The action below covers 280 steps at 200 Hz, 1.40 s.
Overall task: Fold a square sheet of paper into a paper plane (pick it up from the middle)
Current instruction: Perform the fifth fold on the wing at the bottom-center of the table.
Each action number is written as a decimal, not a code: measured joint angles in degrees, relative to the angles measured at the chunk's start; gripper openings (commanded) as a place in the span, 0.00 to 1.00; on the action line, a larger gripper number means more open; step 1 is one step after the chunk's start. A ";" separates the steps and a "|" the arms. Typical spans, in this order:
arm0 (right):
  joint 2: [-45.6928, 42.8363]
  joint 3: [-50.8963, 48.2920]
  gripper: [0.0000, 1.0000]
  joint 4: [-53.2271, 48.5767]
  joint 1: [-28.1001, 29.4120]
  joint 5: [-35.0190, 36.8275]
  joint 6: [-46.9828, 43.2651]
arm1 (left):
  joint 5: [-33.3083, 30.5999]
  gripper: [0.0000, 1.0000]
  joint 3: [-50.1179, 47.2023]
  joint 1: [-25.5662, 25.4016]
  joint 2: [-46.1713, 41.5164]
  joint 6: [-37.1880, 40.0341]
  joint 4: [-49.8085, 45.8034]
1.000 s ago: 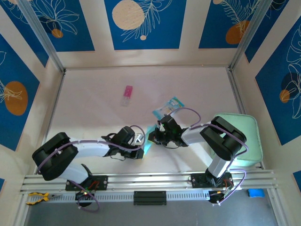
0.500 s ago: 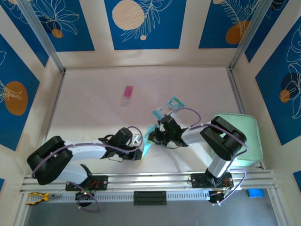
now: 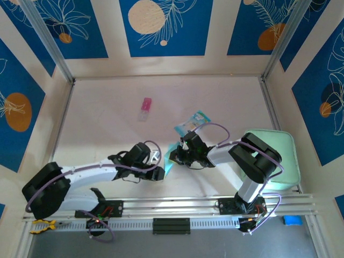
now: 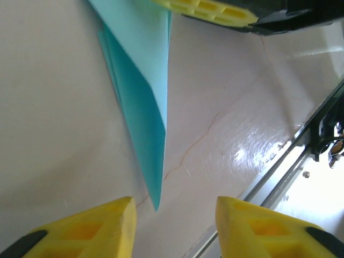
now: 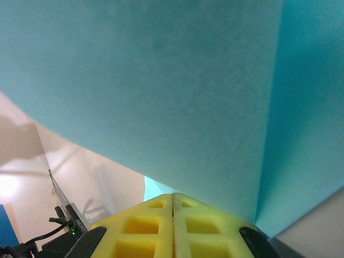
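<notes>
Near the middle of the pale surface (image 3: 107, 118), toward its near edge, a slim folded light-blue paper (image 4: 145, 91) tapers to a point aimed nearward. The right claw (image 5: 172, 200) is closed, pinching the paper's far end. The left claw (image 4: 174, 207) is open, yellow fingers (image 4: 97, 228) apart, with the paper's tip just ahead between them.

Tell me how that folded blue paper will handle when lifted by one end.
Probably light and floppy: the paper plane is thin sheet, though its folded layers should stiffen it lengthwise. The right gripper, shut on it, likely holds fine; its pointed tip may crumple against the table.
</notes>
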 measured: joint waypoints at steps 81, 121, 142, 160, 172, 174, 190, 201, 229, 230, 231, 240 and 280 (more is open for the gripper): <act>-0.02 0.00 0.09 0.00 0.02 0.00 0.00 | -0.85 0.39 2.58 1.64 7.50 0.46 4.07; -0.02 0.00 0.09 0.00 0.02 0.00 0.00 | -0.74 0.31 3.52 2.05 9.73 0.46 6.99; -0.02 0.00 0.09 0.00 0.02 0.00 0.00 | -0.35 0.26 3.54 2.25 10.78 0.31 8.52; -0.02 0.00 0.09 0.02 0.02 0.00 0.00 | -0.07 0.17 3.67 2.29 11.78 0.46 9.33; -0.04 0.00 0.10 0.02 0.02 0.00 0.00 | 0.28 0.11 3.78 2.40 12.37 0.39 9.53; -0.07 0.00 0.10 0.02 0.02 0.00 0.00 | 0.31 0.10 3.80 2.40 12.48 0.24 9.53; -0.20 -0.07 0.12 0.22 0.02 0.00 -0.02 | 0.63 0.03 3.82 2.58 13.29 -0.24 9.66; -0.59 -0.24 0.13 0.20 0.00 0.31 -0.04 | 0.74 0.01 3.82 2.62 13.75 -0.22 10.05; -3.15 -0.90 0.17 -2.29 -0.68 1.81 -0.68 | 1.46 0.00 3.61 2.62 15.34 -1.46 12.20; -3.26 -0.90 0.17 -2.38 -0.72 1.92 -0.70 | 1.51 0.00 3.58 2.62 15.41 -1.51 12.28; -3.50 -0.94 0.17 -2.64 -0.83 2.05 -0.72 | 1.57 0.00 3.56 2.62 15.47 -1.53 12.33; -4.96 -1.18 0.17 -3.74 -1.42 2.64 -1.18 | 2.03 0.00 3.30 2.62 16.00 -1.99 13.00; -12.35 -1.75 0.16 -7.17 -3.48 4.66 -2.82 | 4.83 0.00 2.73 2.84 17.81 -3.58 16.15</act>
